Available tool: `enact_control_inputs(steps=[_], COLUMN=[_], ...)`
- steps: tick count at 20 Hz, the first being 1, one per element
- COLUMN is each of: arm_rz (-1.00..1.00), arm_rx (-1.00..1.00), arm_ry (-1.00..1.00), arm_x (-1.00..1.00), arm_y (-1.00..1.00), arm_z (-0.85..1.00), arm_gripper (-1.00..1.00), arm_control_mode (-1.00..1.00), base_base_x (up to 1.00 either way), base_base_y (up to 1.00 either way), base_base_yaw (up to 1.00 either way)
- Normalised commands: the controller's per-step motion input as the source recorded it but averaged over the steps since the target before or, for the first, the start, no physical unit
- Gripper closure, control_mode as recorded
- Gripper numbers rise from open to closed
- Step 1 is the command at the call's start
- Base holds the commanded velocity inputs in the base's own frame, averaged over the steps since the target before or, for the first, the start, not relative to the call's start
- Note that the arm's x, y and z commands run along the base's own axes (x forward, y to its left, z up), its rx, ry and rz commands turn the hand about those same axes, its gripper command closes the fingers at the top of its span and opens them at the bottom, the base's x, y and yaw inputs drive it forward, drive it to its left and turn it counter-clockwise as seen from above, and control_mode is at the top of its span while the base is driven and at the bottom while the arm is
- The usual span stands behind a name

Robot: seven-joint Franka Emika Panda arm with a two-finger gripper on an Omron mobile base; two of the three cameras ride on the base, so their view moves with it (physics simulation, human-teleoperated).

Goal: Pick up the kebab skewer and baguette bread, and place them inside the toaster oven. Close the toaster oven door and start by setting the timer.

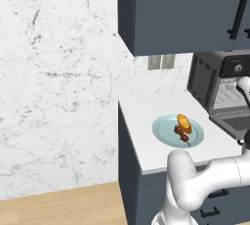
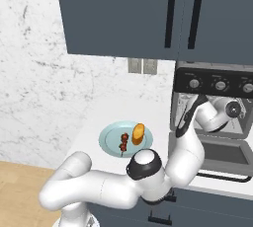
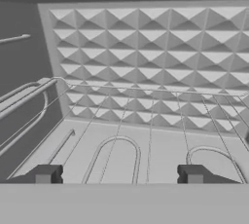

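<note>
A white counter [image 1: 146,143] carries a pale blue plate [image 1: 163,133] near its front edge. The toaster oven [image 1: 207,79] stands on the same counter, beside the plate and farther back toward the wall.

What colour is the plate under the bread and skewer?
Pale blue-green plate, clearest in the left base view.
</note>
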Motion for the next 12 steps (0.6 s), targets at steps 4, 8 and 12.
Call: enact_control_inputs(steps=[4,8,12], arm_rz=[0.0,0.0,0.0], arm_rx=[0.0,-0.01,-0.05], arm_ry=[0.04,0.06,0.05], arm_x=[-0.11,-0.18,-0.33], arm_y=[-0.01,0.0,0.0], arm_z=[-0.87,-1.0,-1.0], arm_gripper=[-1.0,-1.0,-1.0], arm_control_mode=[-1.0,-1.0,-1.0], base_base_x=[0.0,0.0,0.0], base_base_y=[0.0,0.0,0.0], base_base_yaw=[0.0,0.0,0.0])
